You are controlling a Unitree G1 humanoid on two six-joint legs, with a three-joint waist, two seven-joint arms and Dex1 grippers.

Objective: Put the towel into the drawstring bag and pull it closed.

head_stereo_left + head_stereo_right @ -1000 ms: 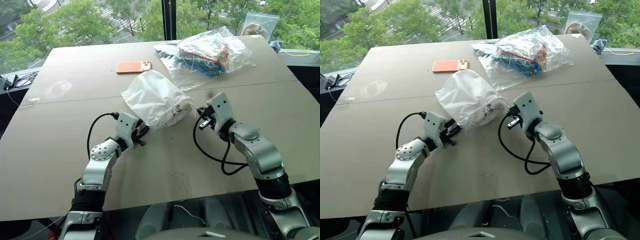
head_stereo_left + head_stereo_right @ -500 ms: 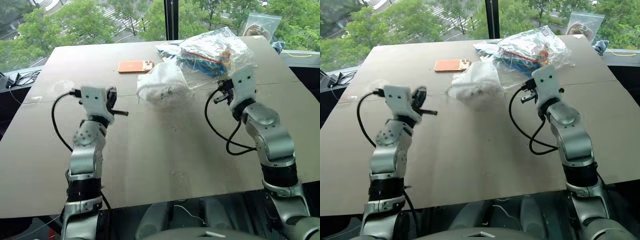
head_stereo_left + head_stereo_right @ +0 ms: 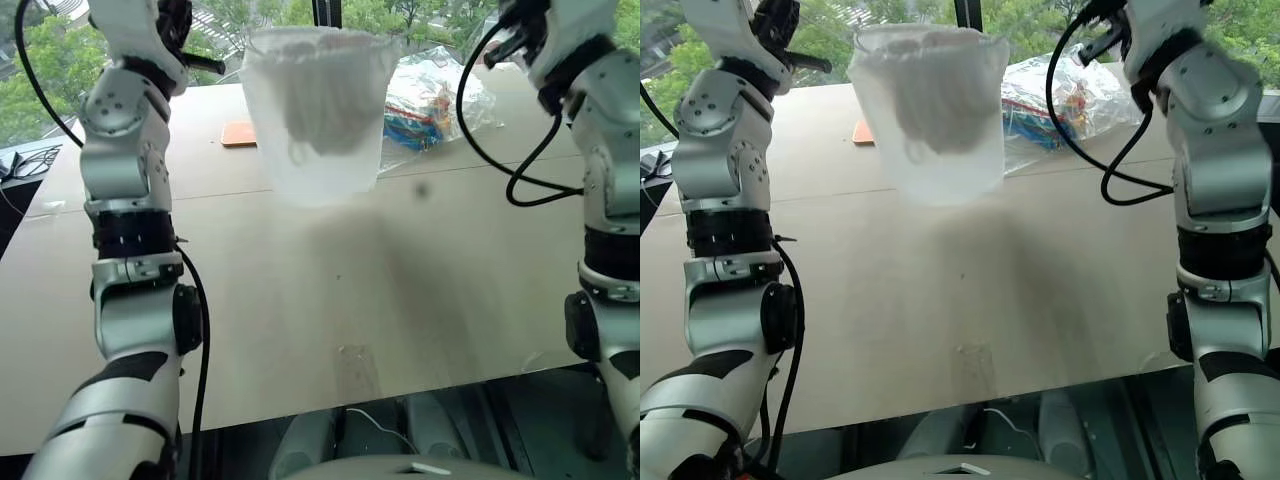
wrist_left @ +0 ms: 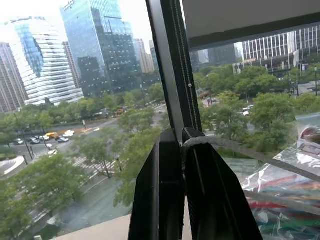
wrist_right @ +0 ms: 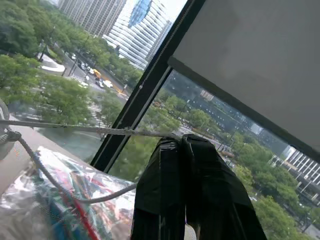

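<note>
Bag hanging between the two raised hands, cords running outward to each.

The drawstring bag [image 3: 318,120] is hanging clear above the worktop [image 3: 400,290], towel [image 3: 320,105] showing as a dark mass inside. Left fingers [image 4: 172,165] and right fingers [image 5: 186,170] are each pinching shut on a cord [image 5: 75,131]; the bag is suspended between them, long axis hanging down, roughly midway between the two.

Drawstring bag [image 3: 318,120] aloft – towel [image 3: 320,105] inside.
</note>
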